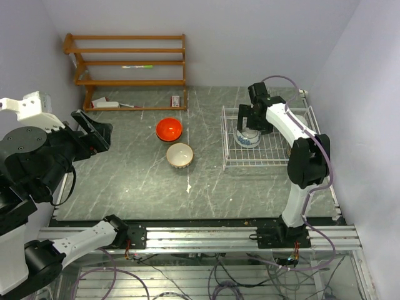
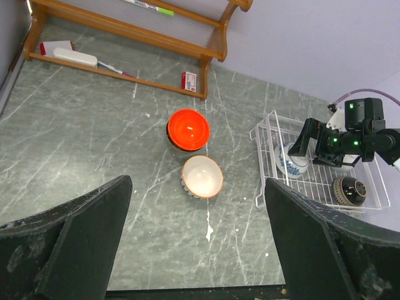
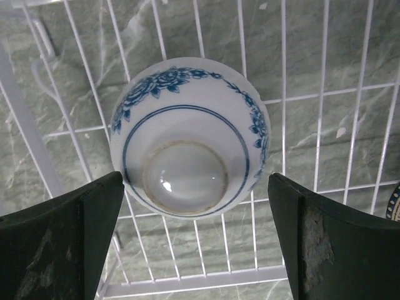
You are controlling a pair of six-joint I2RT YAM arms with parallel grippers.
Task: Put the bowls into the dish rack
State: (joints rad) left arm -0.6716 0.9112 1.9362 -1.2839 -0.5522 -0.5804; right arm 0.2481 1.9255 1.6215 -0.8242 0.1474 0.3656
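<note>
The white wire dish rack [image 1: 256, 164] stands at the right. A blue-and-white bowl [image 1: 247, 139] lies upside down inside it, and a dark bowl [image 2: 349, 189] sits in its near right corner. My right gripper [image 1: 250, 120] hangs open just above the blue-and-white bowl [image 3: 189, 137], its fingers [image 3: 75, 237] apart on either side and not touching it. An orange-red bowl [image 1: 169, 129] and a ribbed white bowl [image 1: 180, 155] stand upright on the table's middle. My left gripper [image 1: 94, 131] is open and empty, raised at the left; both bowls show in its view, orange-red [image 2: 188, 129] and ribbed [image 2: 202, 176].
A brown wooden shelf unit [image 1: 128, 62] stands at the back left, with a green pen, a white object [image 2: 75, 57] and a small red card [image 2: 189, 81] on it. A white streak [image 1: 188, 186] marks the grey marble table. Walls close both sides.
</note>
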